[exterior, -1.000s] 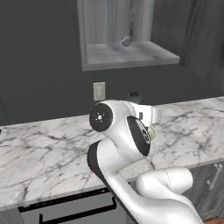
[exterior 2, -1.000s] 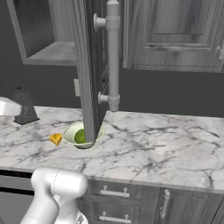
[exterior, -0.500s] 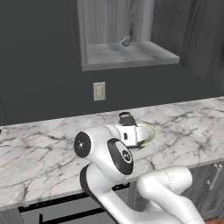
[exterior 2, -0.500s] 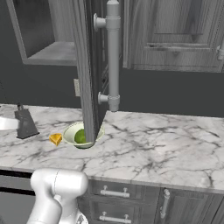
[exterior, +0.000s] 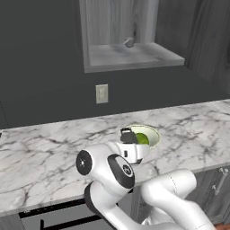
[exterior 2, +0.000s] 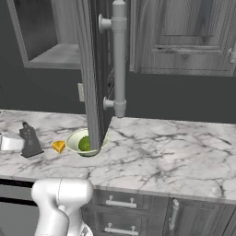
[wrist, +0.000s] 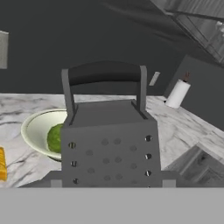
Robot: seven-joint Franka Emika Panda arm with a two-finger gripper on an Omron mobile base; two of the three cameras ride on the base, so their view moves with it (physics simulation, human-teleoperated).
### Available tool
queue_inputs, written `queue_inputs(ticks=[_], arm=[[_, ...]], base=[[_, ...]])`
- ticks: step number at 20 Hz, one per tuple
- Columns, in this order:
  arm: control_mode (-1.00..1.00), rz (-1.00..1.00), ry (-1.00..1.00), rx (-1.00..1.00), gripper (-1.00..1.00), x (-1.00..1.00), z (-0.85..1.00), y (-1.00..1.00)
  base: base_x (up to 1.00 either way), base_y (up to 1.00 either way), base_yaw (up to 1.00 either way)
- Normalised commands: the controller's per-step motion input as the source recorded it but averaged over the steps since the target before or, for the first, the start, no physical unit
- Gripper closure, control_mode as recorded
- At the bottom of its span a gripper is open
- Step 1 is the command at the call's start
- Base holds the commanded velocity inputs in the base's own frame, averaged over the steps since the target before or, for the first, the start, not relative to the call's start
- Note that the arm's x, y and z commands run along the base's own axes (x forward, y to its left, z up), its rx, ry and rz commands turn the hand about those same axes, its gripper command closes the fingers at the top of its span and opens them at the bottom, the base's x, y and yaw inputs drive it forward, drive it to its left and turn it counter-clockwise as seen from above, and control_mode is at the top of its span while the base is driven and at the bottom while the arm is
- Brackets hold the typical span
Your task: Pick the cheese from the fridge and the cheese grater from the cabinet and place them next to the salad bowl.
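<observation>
Upright cheese grater, cheese, salad bowl, unlabelled.

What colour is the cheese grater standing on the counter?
Dark grey metal, with a darker handle on top. The cheese grater shows best in the hand view, close up.

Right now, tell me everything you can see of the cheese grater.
The small dark grey metal box grater tapers upward, with a thin dark arched handle on top and rows of small holes across its broad face. It is upright on the white marble counter, left of the yellow cheese wedge and the pale cream salad bowl. The white arm's tool reaches it from the left; it grips the grater.
</observation>
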Motion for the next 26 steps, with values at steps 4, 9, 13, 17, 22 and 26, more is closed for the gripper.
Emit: queue_inputs(ticks=[4,9,13,17,22,26], arm=[[-1.00,-0.03,0.00,0.09,1.00,0.10,-0.34,0.00],[-1.00,-0.03,0.00,0.12,1.00,0.15,-0.38,0.02],[-1.00,0.00,0.00,0.08,1.00,0.24,-0.28,0.00],[-1.00,0.00,-0.07,0.02,1.00,0.22,-0.20,0.00],[-1.00,-0.02,-0.07,0.00,1.00,0.09,-0.24,0.00],[-1.00,-0.06,0.00,0.00,1.00,0.12,-0.30,0.00]], base=[[0.00,0.00,0.00],[0.00,0.00,0.00],[0.00,0.00,0.00],[0.00,0.00,0.00],[0.00,0.00,0.00],[0.00,0.00,0.00]])
